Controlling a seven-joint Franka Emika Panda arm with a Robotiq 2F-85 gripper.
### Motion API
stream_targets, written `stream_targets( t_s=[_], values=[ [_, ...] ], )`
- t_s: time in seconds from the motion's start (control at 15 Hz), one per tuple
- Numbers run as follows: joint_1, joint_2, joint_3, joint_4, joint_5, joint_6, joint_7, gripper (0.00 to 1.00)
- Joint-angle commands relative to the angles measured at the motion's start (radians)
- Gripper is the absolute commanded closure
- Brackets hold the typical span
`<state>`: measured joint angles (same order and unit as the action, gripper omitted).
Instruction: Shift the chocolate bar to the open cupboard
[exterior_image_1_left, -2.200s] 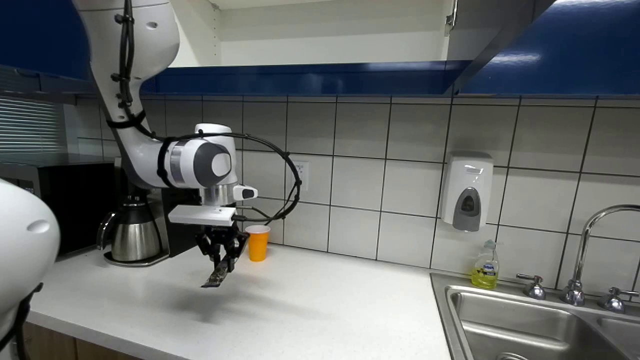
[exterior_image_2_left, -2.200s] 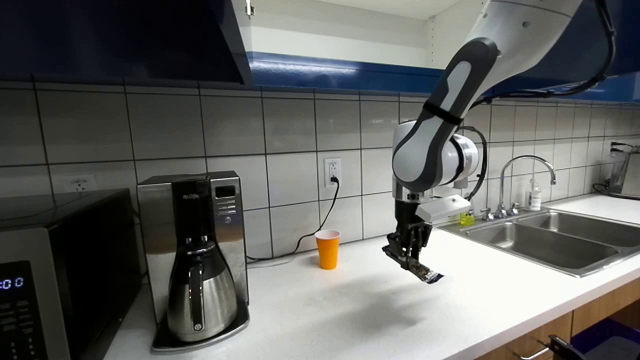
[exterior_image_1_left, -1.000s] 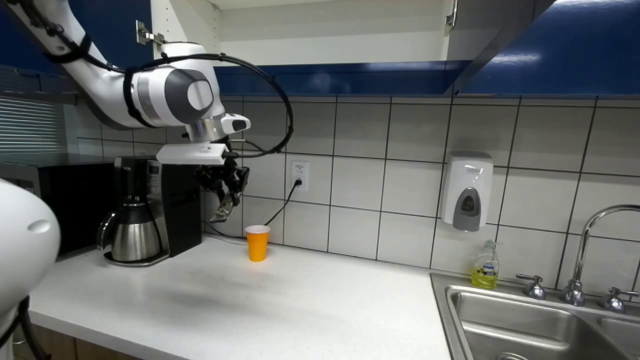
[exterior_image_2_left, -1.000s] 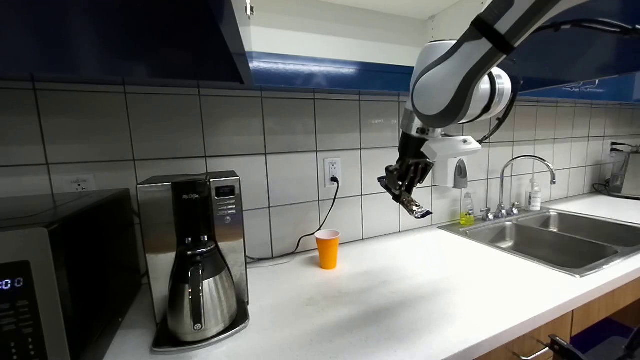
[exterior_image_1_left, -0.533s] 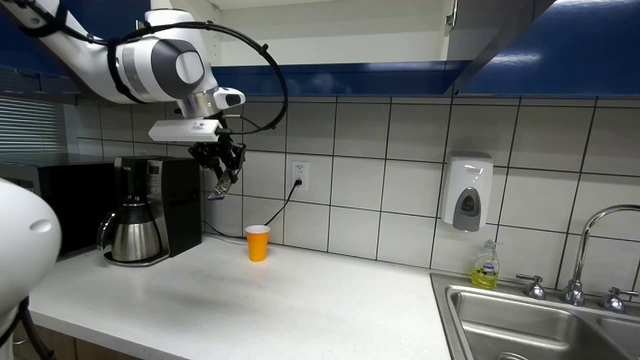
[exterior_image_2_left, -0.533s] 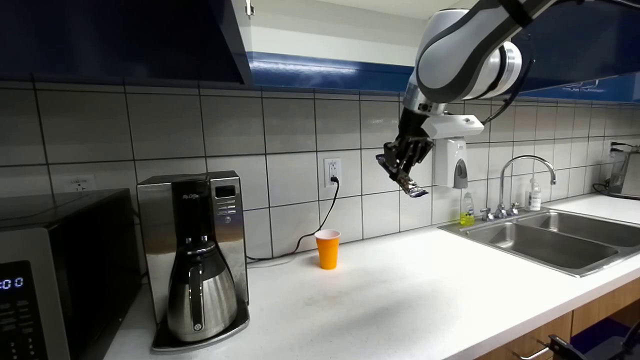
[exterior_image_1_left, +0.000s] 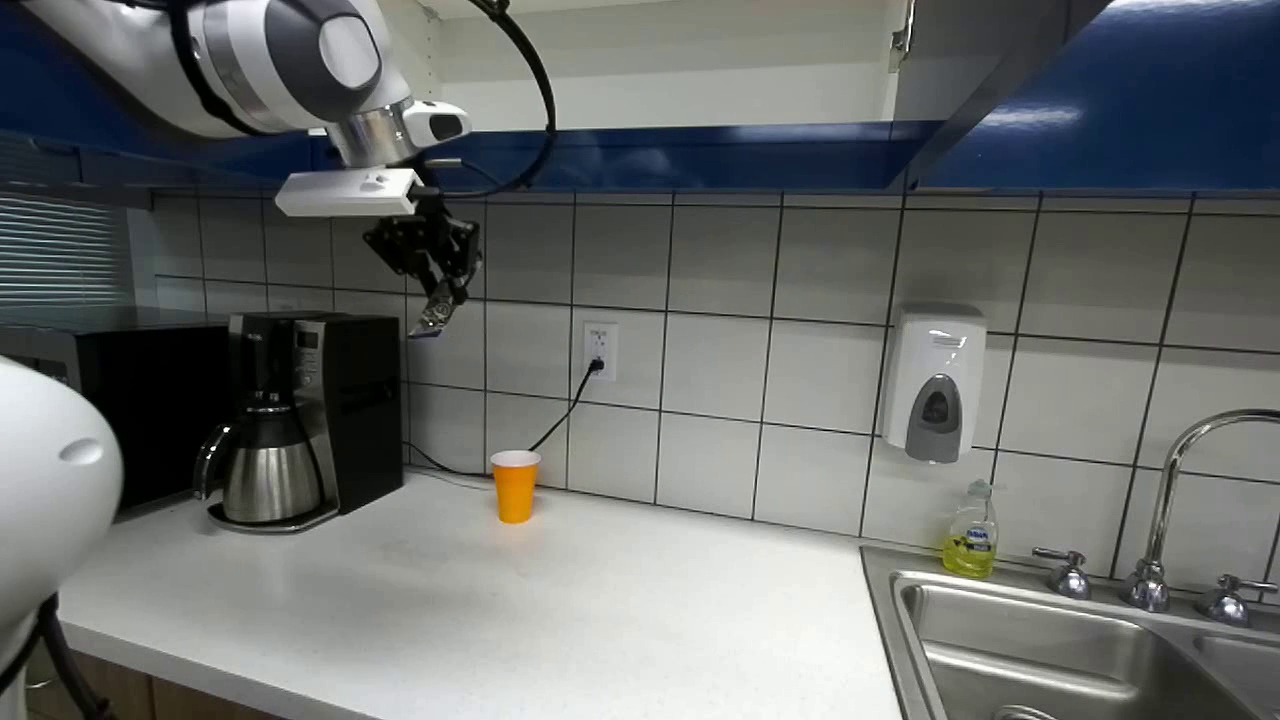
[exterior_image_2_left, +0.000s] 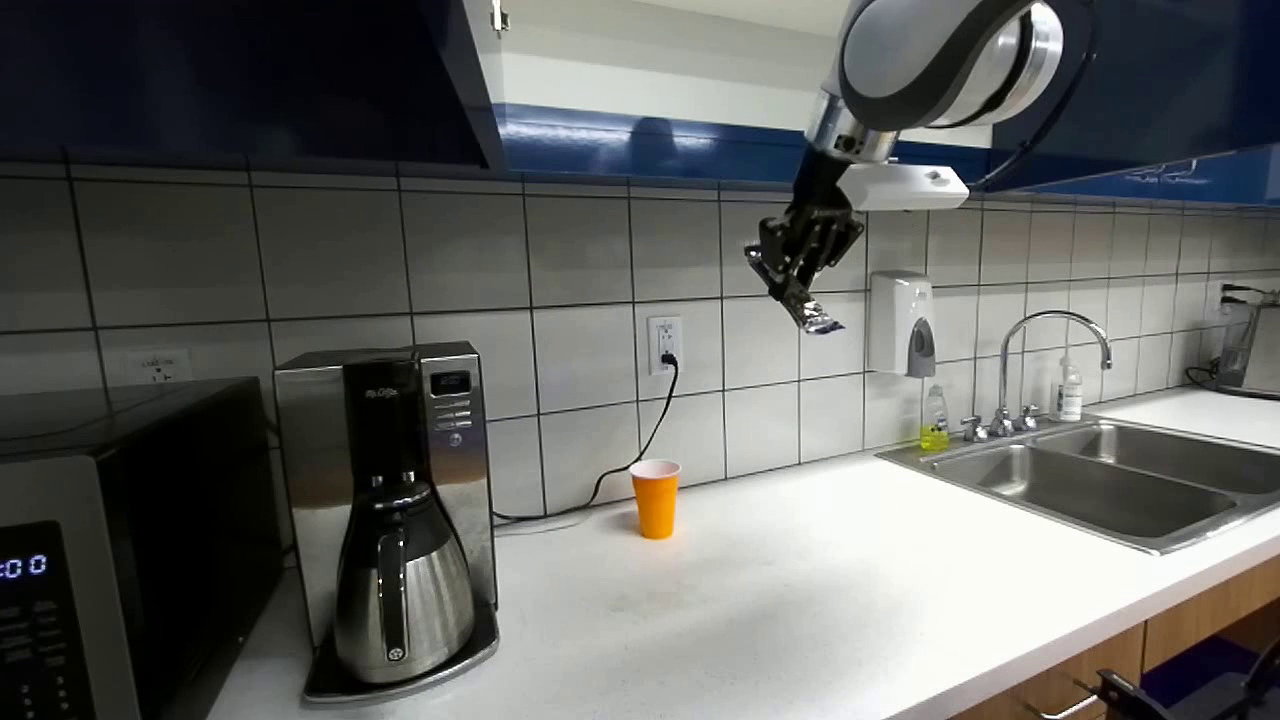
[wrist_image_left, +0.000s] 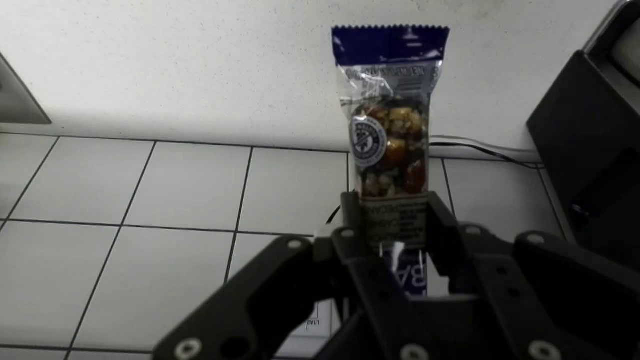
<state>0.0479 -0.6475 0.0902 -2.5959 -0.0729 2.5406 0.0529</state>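
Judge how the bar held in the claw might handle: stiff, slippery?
Probably stiff: the bar juts past the claw with no clear sag. Its glossy wrapper may be slippery. The flat blue end, apparently just film, likely flexes.

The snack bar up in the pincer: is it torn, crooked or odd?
Nothing looks torn on the wrapped snack bar where it shows in the wrist view. It does tilt in both exterior views, one end lower, but the pincer grips it near the middle, so that's probably just the hold.

Arm (exterior_image_2_left: 910, 50) is sitting high in both exterior views, wrist (exterior_image_1_left: 372, 138) is tilting; gripper (wrist_image_left: 392, 217) is pointing down aslant, fingers (wrist_image_left: 441, 225) are pinching tight.
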Motion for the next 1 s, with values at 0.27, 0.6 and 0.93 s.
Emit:
stream_targets(
  t_s=[0.27, 0.6, 0.93],
  values=[
    [-0.016, -0.074, 0.06, 0.092, -0.004, -0.113, 0.078, 0.92],
    [-0.037, -0.065, 0.085, 0.17, -0.013, -0.139, 0.13, 0.92],
    [-0.064, -0.035, 0.107, 0.261, -0.022, -0.168, 0.184, 0.92]
  ],
)
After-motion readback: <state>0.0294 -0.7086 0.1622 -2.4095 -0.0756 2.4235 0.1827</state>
